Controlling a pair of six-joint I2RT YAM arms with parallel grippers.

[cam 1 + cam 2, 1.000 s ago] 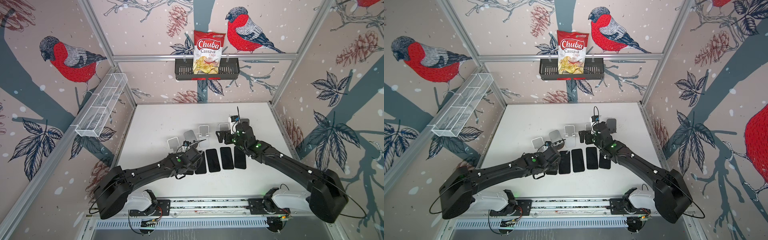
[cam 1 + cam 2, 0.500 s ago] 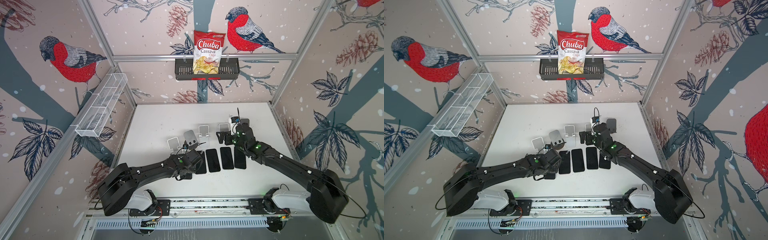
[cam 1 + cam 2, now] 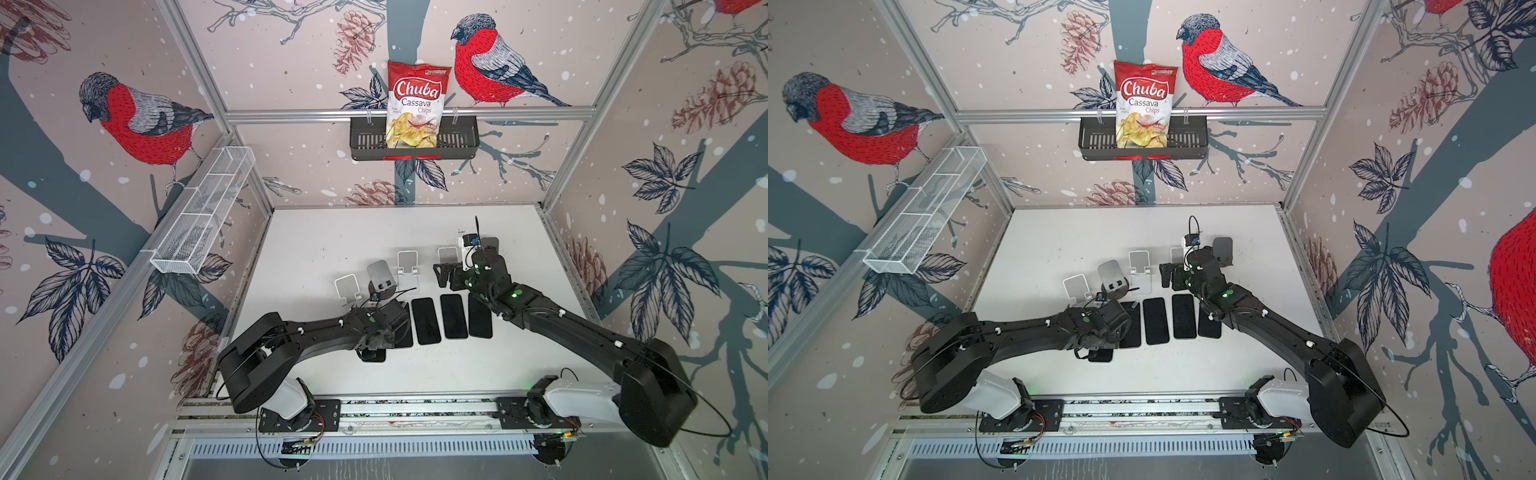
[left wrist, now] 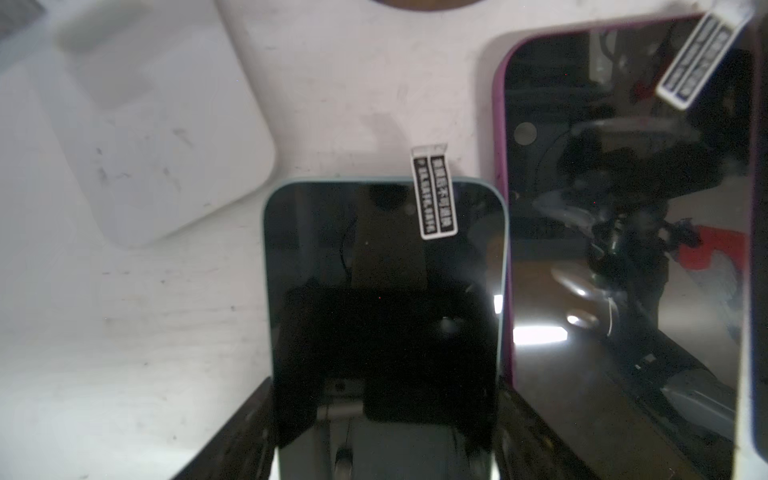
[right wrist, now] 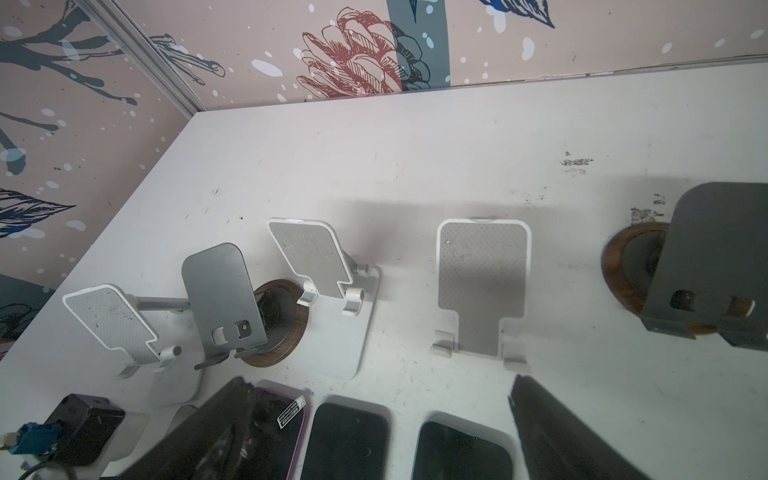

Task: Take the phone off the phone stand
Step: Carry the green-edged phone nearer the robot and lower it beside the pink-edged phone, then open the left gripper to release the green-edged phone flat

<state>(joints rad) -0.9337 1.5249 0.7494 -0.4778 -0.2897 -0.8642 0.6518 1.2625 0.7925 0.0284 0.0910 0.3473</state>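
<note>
My left gripper (image 4: pixel 384 436) is shut on a phone (image 4: pixel 386 291) with a dark screen and pale teal edge; its fingers (image 4: pixel 232 440) press the phone's two long sides. In both top views the wrist covers this phone, and only its near end (image 3: pixel 372 356) (image 3: pixel 1100 355) sticks out. It is held low, beside a purple-edged phone (image 4: pixel 623 208) lying flat. Several phone stands (image 3: pixel 348 287) (image 5: pixel 484 286) stand in a row behind, all without a phone. My right gripper (image 3: pixel 444 274) (image 5: pixel 374 384) hangs open over the table in front of the stands.
Three more dark phones (image 3: pixel 426 321) (image 3: pixel 454 316) (image 3: pixel 480 318) lie flat side by side in front of the stands. A white stand base (image 4: pixel 145 145) is close to the held phone. A chips bag (image 3: pixel 415 104) sits in a wall basket, and a wire shelf (image 3: pixel 199 216) hangs on the left wall.
My left gripper has moved down a little toward the table top with the phone in it. The right arm has not moved.
</note>
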